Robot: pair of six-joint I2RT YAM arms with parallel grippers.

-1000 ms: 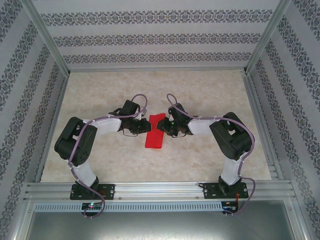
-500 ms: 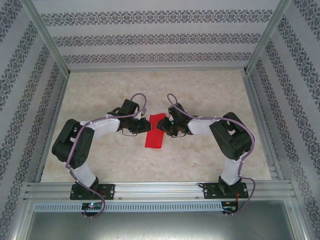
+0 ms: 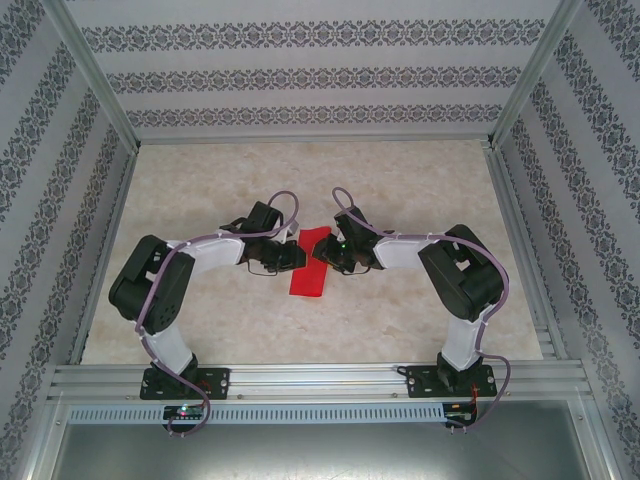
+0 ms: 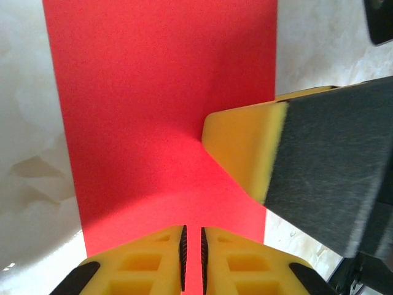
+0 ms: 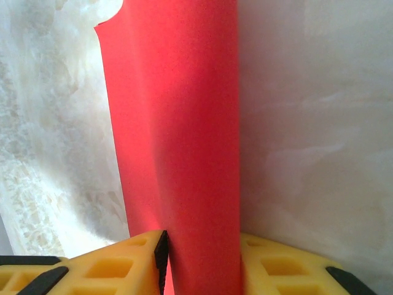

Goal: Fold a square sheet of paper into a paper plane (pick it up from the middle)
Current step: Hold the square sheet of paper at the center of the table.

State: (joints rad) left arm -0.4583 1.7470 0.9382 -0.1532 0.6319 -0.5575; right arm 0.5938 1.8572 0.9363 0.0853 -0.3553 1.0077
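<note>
Top cam first: the red square sheet of paper (image 3: pixel 308 278) sits mid-surface (image 3: pixel 400 180), a narrow folded strip between the two arms. The left end effector (image 3: pixel 292 256) is at its left edge and the right end effector (image 3: pixel 322 250) at its right edge, near the far end. Compared with half a second back, the left arm's elbow has swung a bit back toward the middle and its wrist has nudged toward the paper. The far tip of the sheet looks slimmer and more tilted. The right arm is pretty much where it was.

Left wrist cam: the left end effector (image 4: pixel 192 236) is clenched down to a thin slit over the paper (image 4: pixel 153 92), red showing in the gap. Can't tell if it's actually pinching a layer. One of the right arm's fingers (image 4: pixel 245 147) rests on the sheet from the right.

Right wrist cam: the right end effector (image 5: pixel 202 246) is grasping the paper (image 5: pixel 178 123), which runs up between both fingers, touching each, with the pale surface (image 5: pixel 307 123) on either side.
</note>
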